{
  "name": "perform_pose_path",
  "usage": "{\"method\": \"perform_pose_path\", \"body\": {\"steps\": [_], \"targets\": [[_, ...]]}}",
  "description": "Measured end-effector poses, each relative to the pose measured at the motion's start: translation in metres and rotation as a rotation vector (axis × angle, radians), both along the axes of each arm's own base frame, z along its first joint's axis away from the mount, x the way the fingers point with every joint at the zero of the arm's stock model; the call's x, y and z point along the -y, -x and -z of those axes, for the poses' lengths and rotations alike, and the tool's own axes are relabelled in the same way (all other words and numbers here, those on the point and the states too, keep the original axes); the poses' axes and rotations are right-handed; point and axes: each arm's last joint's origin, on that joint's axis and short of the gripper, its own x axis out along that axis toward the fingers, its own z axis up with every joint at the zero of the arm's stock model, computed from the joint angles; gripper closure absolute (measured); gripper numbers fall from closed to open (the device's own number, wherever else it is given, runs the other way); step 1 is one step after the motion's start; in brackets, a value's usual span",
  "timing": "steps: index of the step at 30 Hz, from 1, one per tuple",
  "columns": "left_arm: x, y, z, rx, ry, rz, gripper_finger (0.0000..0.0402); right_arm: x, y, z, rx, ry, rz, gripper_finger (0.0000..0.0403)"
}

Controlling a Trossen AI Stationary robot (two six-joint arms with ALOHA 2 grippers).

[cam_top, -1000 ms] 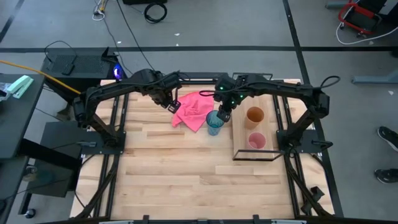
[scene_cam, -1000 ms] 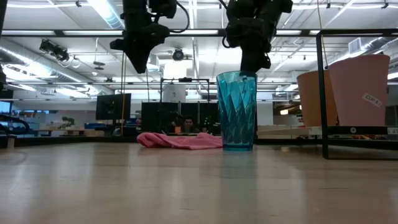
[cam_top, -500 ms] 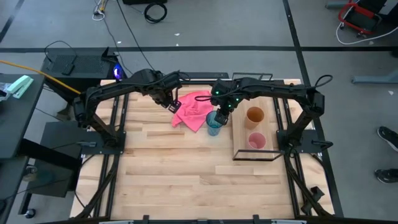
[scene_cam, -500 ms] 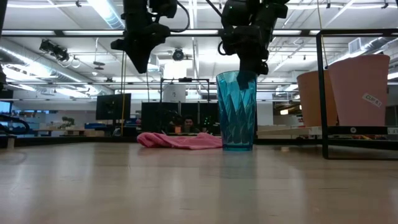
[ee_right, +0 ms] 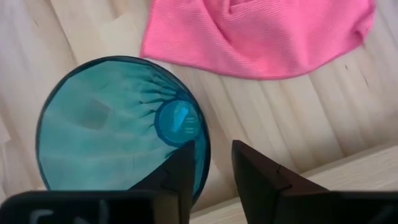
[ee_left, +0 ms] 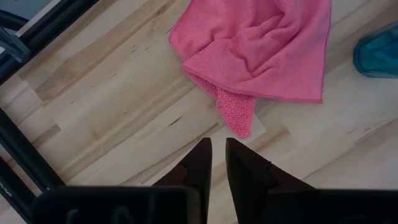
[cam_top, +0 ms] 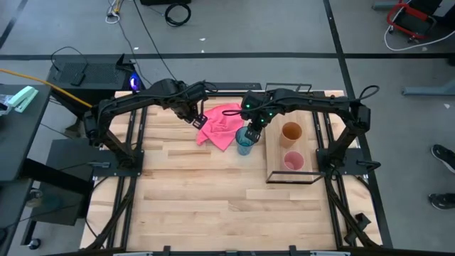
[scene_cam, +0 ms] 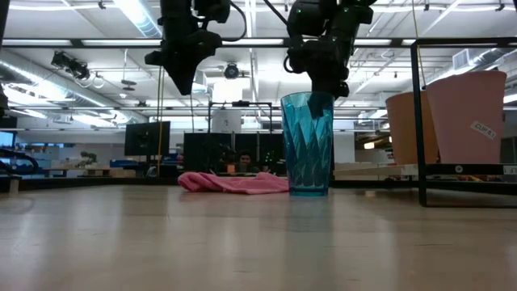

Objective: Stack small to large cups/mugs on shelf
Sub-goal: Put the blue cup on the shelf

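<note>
The teal cup (cam_top: 245,141) stands upright on the tabletop (cam_top: 199,192), just off the shelf (cam_top: 274,160) at its 9 o'clock edge, close to the pink cloth (cam_top: 222,124). The orange cup (cam_top: 291,132) and the pink cup (cam_top: 293,161) sit apart on the shelf board, so no stack exists yet.

The right gripper (ee_right: 210,163) hangs directly above the teal cup, fingers slightly parted and straddling the rim, one finger (ee_right: 180,171) inside the mouth and the other outside (a wall pinch, I judge, suited to lifting the tallest cup). Against half a second ago it sits almost unchanged; against a second ago it has lowered slightly.

The left gripper (ee_left: 214,163) waits near the cloth's 9 o'clock side, fingers nearly closed and empty, unmoved.
</note>
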Motion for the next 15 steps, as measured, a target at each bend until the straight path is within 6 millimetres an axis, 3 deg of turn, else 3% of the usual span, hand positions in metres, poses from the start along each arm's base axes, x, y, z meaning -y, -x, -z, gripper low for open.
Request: {"method": "perform_pose_path", "body": {"steps": [15], "targets": [[-0.0002, -0.0006, -0.0002, 0.006, -0.003, 0.001, 0.0345, 0.0, 0.0, 0.0, 0.0, -0.005, 0.018, 0.036]]}}
